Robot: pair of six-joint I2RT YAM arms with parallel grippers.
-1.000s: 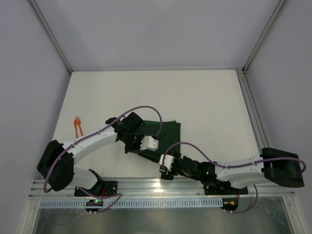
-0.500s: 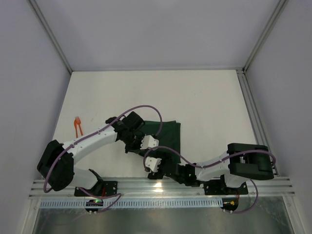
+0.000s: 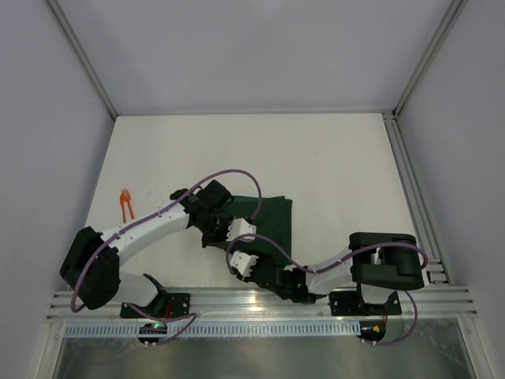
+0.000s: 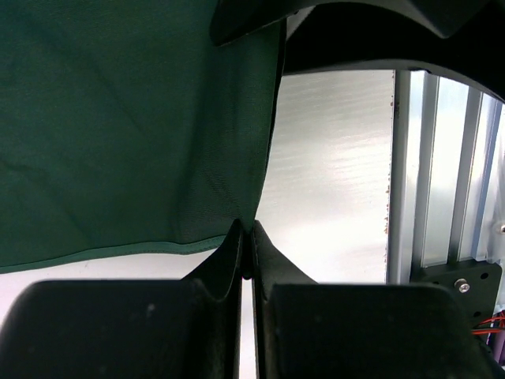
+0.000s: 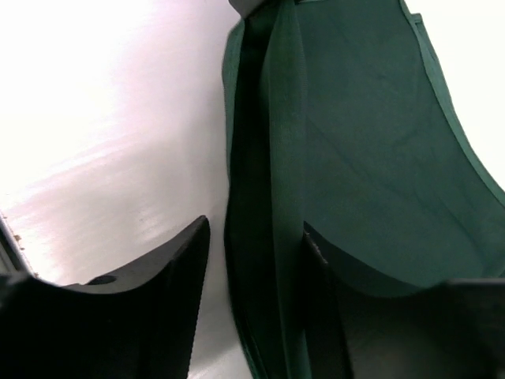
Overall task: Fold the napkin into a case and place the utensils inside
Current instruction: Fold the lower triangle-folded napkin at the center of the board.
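Note:
The dark green napkin point(image 3: 270, 218) lies partly folded on the white table near its front edge. My left gripper point(image 3: 239, 229) is shut on the napkin's near corner point(image 4: 251, 212), and the cloth point(image 4: 134, 118) spreads away up and to the left. My right gripper point(image 3: 241, 260) stands open just in front of it. It straddles a raised folded edge of the napkin point(image 5: 272, 197). The left finger point(image 5: 170, 264) is apart from the cloth and the right finger point(image 5: 323, 276) is against it. The orange utensils point(image 3: 125, 204) lie far left, away from both grippers.
An aluminium rail point(image 3: 252, 301) runs along the near table edge, also seen in the left wrist view point(image 4: 442, 158). Slanted frame posts point(image 3: 83, 59) and grey walls enclose the table. Purple cables point(image 3: 229, 174) loop over both arms.
My right arm has swung left along the near edge, bringing its gripper to the napkin's near-left edge, and its jaws have narrowed. The left gripper has kept its hold and stayed put.

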